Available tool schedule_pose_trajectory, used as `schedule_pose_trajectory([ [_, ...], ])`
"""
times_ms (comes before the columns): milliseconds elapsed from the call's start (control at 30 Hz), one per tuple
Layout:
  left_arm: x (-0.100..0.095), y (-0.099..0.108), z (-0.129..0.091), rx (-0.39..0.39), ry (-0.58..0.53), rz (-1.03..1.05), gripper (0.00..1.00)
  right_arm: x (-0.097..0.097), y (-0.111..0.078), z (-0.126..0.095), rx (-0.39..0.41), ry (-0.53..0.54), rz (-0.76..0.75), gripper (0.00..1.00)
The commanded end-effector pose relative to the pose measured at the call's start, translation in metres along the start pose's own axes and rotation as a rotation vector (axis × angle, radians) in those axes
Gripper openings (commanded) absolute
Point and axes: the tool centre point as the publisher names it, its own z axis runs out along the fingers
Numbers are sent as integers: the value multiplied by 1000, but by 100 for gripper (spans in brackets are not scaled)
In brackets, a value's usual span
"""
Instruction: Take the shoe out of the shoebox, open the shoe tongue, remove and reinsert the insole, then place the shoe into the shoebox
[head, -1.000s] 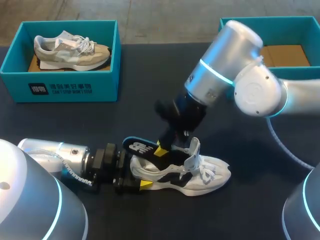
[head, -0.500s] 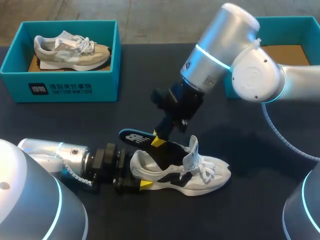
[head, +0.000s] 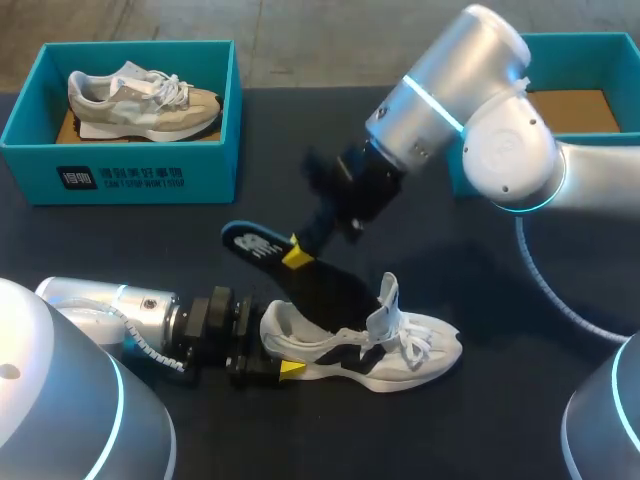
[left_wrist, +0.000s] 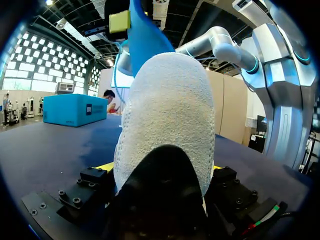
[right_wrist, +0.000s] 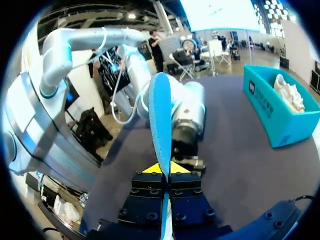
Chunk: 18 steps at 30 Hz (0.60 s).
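A white shoe (head: 400, 350) lies on its sole on the dark table, toe to the right. My left gripper (head: 272, 342) stands wide around its heel with a finger on each side, shut on it. The knit heel (left_wrist: 167, 115) fills the left wrist view between the fingers. Above the shoe's opening, my right gripper (head: 297, 256) is shut on the insole (head: 250, 243), which is black on top and blue beneath. The insole slopes up to the left, and its front end is still at the shoe's mouth. In the right wrist view the insole (right_wrist: 160, 115) stands edge-on between the yellow tips of my right gripper (right_wrist: 163, 170).
A teal shoebox (head: 120, 170) at the back left holds a beige shoe (head: 145, 100). A second teal box (head: 600, 45) with a cardboard floor stands at the back right, partly behind my right arm. Bare table lies between the boxes and in front of the shoe.
My right gripper has risen and moved left and back, drawing the insole further out of the white shoe. The left gripper and the shoe have stayed put.
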Motion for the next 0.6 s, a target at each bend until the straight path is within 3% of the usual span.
schedule_pose_trajectory([
  [33,1,5,1,-1,-2,-1,0,8,12,-19,-4,-19,0,0],
  [167,1,5,1,-1,-2,-1,0,17,26,-43,-8,-31,25,0],
  [233,1,5,1,-1,-2,-1,0,22,28,-57,-98,-12,27,0],
  [267,1,5,1,-1,-2,-1,0,26,31,-64,-104,-6,27,0],
  [600,1,5,1,-1,-2,-1,0,26,31,-64,-104,-6,27,0],
])
